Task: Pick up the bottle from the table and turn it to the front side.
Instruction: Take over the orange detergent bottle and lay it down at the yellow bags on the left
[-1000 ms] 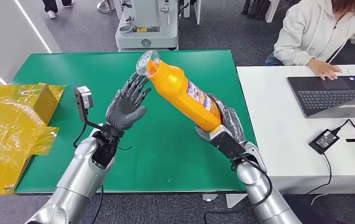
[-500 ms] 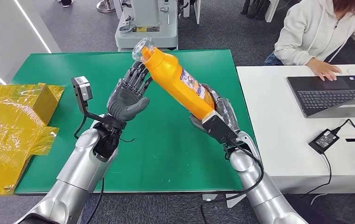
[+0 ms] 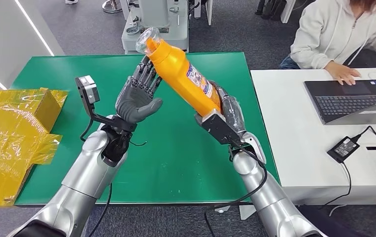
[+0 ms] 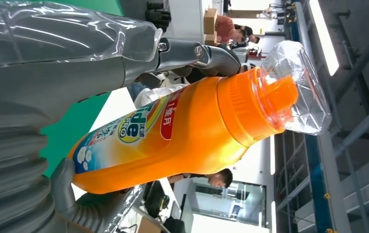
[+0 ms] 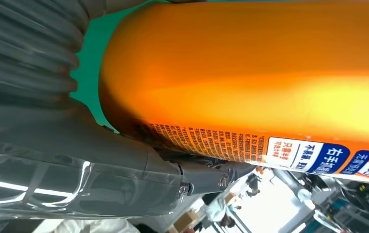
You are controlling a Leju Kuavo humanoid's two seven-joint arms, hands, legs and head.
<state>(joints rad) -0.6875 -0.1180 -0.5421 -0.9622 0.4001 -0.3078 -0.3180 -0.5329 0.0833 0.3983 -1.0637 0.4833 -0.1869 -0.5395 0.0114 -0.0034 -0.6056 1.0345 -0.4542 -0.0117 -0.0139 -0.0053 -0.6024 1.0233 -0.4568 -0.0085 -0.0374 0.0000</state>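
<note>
A tall orange plastic detergent bottle (image 3: 183,76) with a printed label and a clear cap hangs tilted above the green table (image 3: 52,69), its base wrapped in the fingers of the robot's right hand (image 3: 220,116) and its capped neck leaning away toward the far-left side; holding it from the bottom leaves the neck and shoulder free for the other hand; the left hand (image 3: 137,98) stands upright beside the neck, palm toward the bottle and fingers spread, their tips just at the orange shoulder, with nothing yet gripped; the left wrist view shows the bottle's brand label (image 4: 124,131) facing that palm, and the right wrist view shows a panel of small print (image 5: 250,148) on the side near the right hand, so the turn to the front side looks under way rather than finished; the raised left hand seems posed to take or steady the neck while the body is rotated; crumpled yellow plastic wrapping (image 3: 13,133) lies at the table's left end; at the adjoining white desk (image 3: 299,148) a person in a pale hooded top (image 3: 334,34) sits by a dark laptop (image 3: 354,101), well apart from the bottle.
</note>
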